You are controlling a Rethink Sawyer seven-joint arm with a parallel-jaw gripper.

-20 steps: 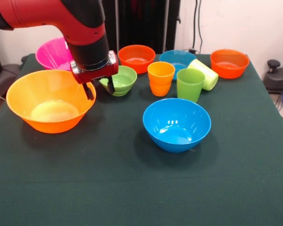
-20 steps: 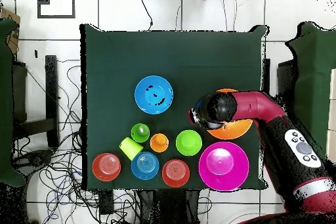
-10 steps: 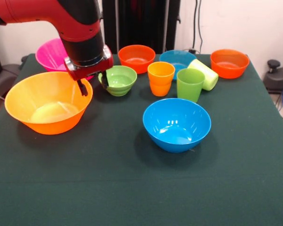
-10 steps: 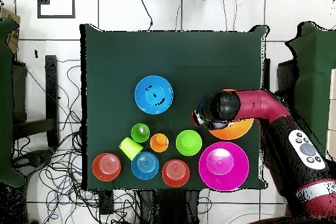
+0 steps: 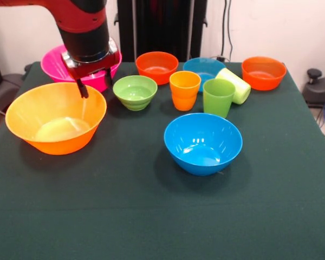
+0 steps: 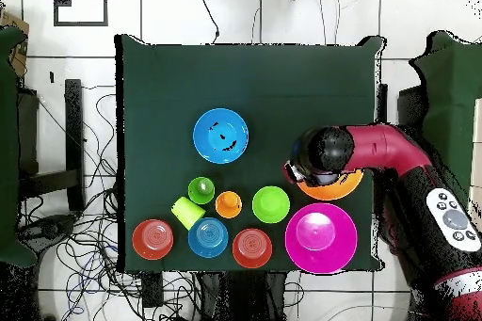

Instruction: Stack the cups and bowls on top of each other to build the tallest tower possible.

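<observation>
My gripper [image 5: 95, 84] hangs open and empty over the far rim of the large yellow-orange bowl [image 5: 57, 116], in front of the pink bowl [image 5: 57, 60]. The small green bowl [image 5: 134, 91] sits just to its right. The medium blue bowl [image 5: 203, 142] stands alone mid-table. An orange cup [image 5: 184, 89] and a green cup [image 5: 218, 97] stand upright, while the lime-yellow cup [image 5: 235, 84] lies on its side. Behind them are two small orange bowls [image 5: 157, 66] [image 5: 263, 71] and a small blue bowl [image 5: 203, 67]. Every piece stands singly; no tower shows. From overhead, the arm [image 6: 377, 148] covers most of the yellow-orange bowl [image 6: 344, 188].
The dark green table cloth [image 5: 124, 216] is bare across the near half in the front view. Cables and chairs [image 6: 47, 138] surround the table on the floor. The table's edge [image 6: 120, 148] runs close to the row of cups and small bowls.
The gripper has moved left and back in the front view, from beside the green bowl to over the yellow-orange bowl's far rim, rising a little. It stays open. The yellow-orange bowl shifted slightly left and nearer; no other bowl or cup moved.
</observation>
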